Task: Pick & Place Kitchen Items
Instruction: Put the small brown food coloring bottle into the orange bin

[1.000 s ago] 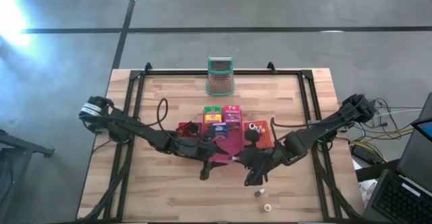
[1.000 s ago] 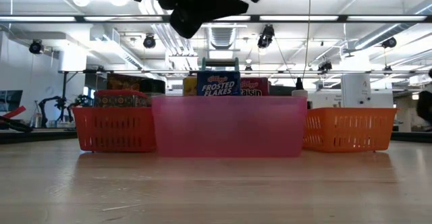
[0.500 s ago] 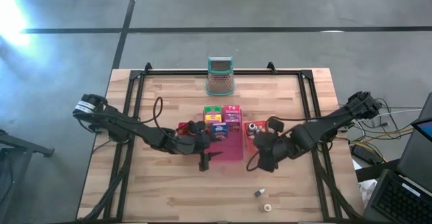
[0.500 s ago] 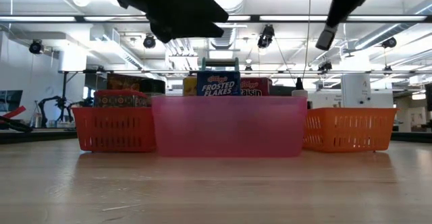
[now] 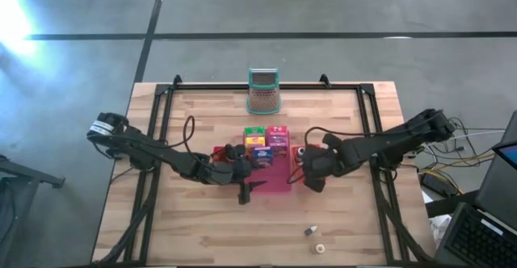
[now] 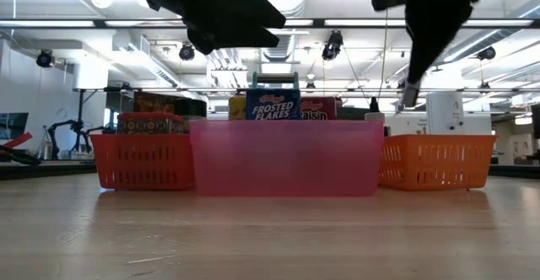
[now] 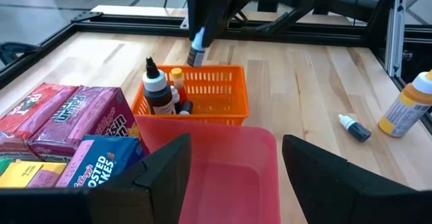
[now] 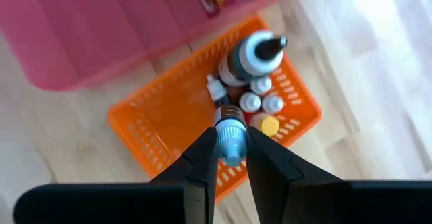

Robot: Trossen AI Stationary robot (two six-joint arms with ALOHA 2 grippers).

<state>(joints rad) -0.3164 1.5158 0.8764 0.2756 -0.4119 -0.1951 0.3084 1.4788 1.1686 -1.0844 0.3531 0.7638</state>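
My right gripper (image 5: 311, 179) hangs above the orange tray (image 5: 321, 168), shut on a small bottle (image 8: 231, 126) with a light blue end. In the tray stand a dark capped bottle (image 8: 251, 59) and several tiny bottles. My left gripper (image 7: 233, 163) is open over the near part of the pink tray (image 5: 280, 181), with nothing between its fingers. Small boxes, among them the blue one (image 5: 262, 151), sit in the pink tray's far half. A yellow bottle (image 7: 406, 106) and a tiny dropper bottle (image 7: 354, 127) lie on the table near its front edge. My right gripper pinches the small bottle's light blue end (image 8: 231, 146) between its two fingertips. The fingers come from above, slanting steeply down. The bottle's dark part (image 8: 231, 121) sticks out beyond the fingertips, lifted clear above the orange tray's bottles.
A red tray (image 5: 221, 152) stands left of the pink one. The teal-rimmed mesh holder (image 5: 263, 92) stands at the table's far edge. Bare wood lies to the left, to the right and along the near edge.
My right gripper has carried the small bottle from the pink tray's near edge toward the far right, over the orange tray, and has tipped to point steeply down. My left gripper has drawn back a little toward the table's left.
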